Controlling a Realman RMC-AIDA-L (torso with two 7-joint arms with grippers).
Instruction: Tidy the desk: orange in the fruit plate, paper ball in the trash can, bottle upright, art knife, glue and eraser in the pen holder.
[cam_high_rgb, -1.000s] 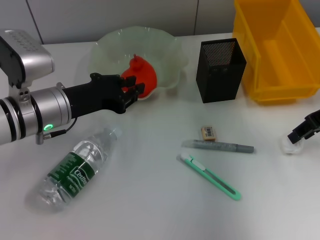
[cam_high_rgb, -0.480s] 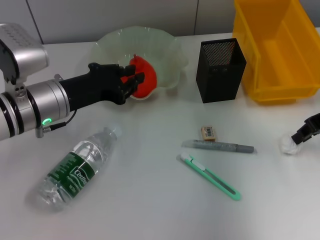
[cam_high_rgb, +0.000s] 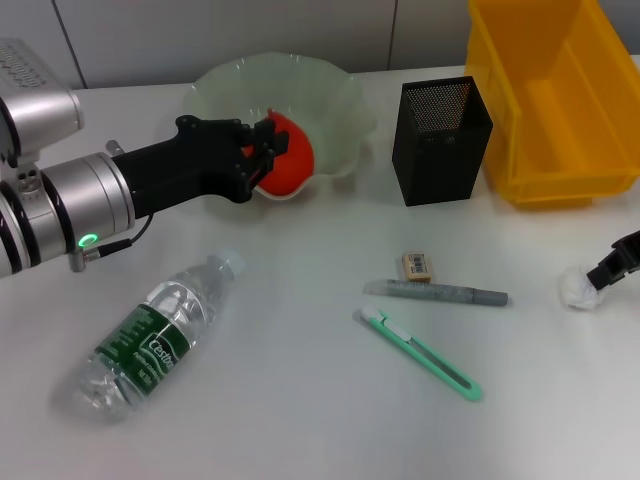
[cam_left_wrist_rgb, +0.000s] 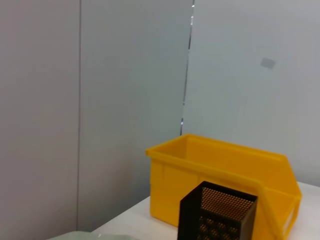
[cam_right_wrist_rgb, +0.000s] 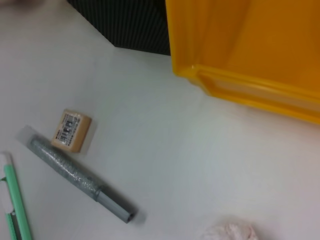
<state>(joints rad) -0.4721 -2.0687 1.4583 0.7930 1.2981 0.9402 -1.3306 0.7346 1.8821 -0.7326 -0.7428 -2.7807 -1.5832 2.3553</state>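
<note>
Left gripper (cam_high_rgb: 268, 150) reaches over the near rim of the fruit plate (cam_high_rgb: 340, 100), and its black fingers are above the orange (cam_high_rgb: 290, 160), which sits at the front part of the plate. The orange rests on the plate.

At the right edge of the head view, only a small black part of the right gripper (cam_high_rgb: 622, 258) is visible. It is just beside the paper ball (cam_high_rgb: 578, 288), which lies on the white desk (cam_high_rgb: 300, 400) in front of the yellow trash can (cam_high_rgb: 550, 90). Whether this gripper is spread or pressed together, I cannot tell.

The bottle (cam_high_rgb: 150, 338) lies on its side at the left front of the desk, with its cap toward the plate. The black mesh pen holder (cam_high_rgb: 440, 140) stands between the plate and the trash can. In front of the holder there are three things close together: the eraser (cam_high_rgb: 417, 264), the grey glue (cam_high_rgb: 440, 292) just beside it, and the green art knife (cam_high_rgb: 420, 353) nearer to the robot, lying at an angle. The right wrist view shows the eraser touching the glue stick.
</note>
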